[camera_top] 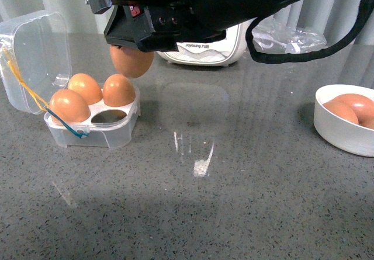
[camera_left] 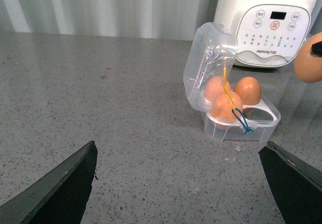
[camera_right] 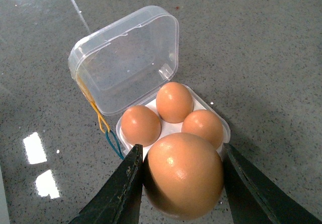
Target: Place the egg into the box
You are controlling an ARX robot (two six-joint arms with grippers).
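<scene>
My right gripper [camera_right: 182, 178] is shut on the egg [camera_right: 183, 174], an orange-brown egg held in the air just above the box. In the front view the egg [camera_top: 132, 60] hangs under the black right arm, over the box's back right side. The box [camera_top: 125, 130] is a clear four-hollow case with its lid open to the left; three brown eggs sit in it and the front right hollow [camera_top: 109, 117] is bare. The box also shows in the right wrist view [camera_right: 121, 68] and the left wrist view [camera_left: 251, 129]. My left gripper [camera_left: 181, 183] is open and empty, low over the counter, short of the box.
A round white bowl [camera_top: 339, 132] with brown eggs stands at the right. A white kitchen appliance [camera_top: 204, 52] stands behind the box, with crumpled clear plastic [camera_top: 289, 38] beside it. The grey speckled counter [camera_top: 193, 201] stretches in front.
</scene>
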